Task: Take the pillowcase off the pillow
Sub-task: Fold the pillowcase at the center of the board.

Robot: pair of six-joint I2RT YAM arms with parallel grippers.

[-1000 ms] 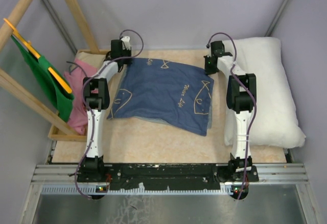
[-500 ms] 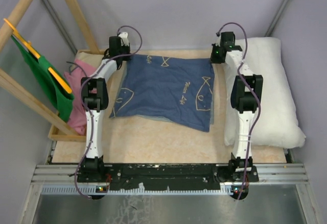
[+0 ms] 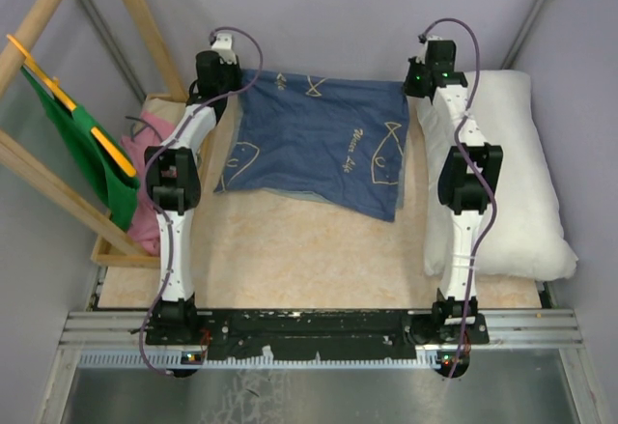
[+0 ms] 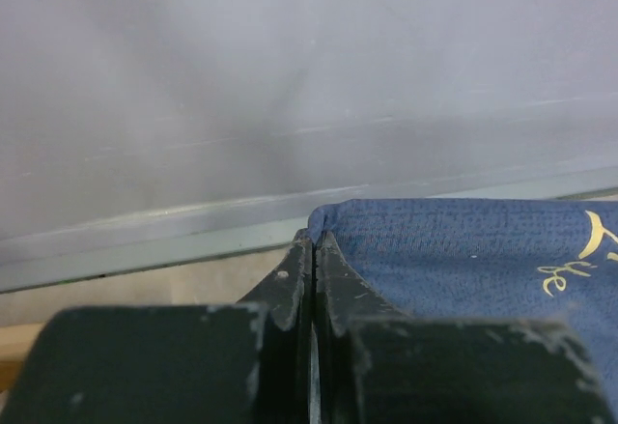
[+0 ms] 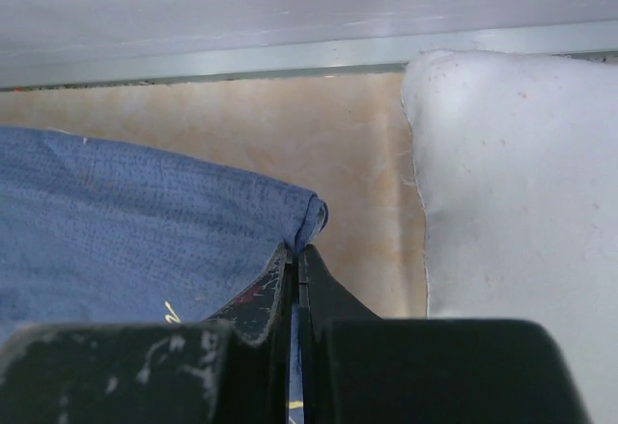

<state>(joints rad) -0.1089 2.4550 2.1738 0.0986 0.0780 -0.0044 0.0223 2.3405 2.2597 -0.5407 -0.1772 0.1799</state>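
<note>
The navy pillowcase [image 3: 319, 149] with yellow fish outlines hangs from both grippers over the middle of the table, empty. My left gripper [image 3: 228, 78] is shut on its far left corner [image 4: 333, 219]. My right gripper [image 3: 413, 80] is shut on its far right corner [image 5: 307, 219]. Both arms stretch far back toward the rear wall. The plain white pillow [image 3: 512, 173] lies bare along the table's right side, beside the right arm, and shows in the right wrist view [image 5: 521, 183]. It is apart from the pillowcase.
A pink cloth [image 3: 150, 187] lies at the left edge of the table. A green cloth [image 3: 82, 149] hangs on a wooden frame [image 3: 58, 187] at the left. The rear wall [image 3: 328, 18] is close behind both grippers.
Both grippers have moved up, lifting the pillowcase's far edge off the table. The pillow has not moved.
</note>
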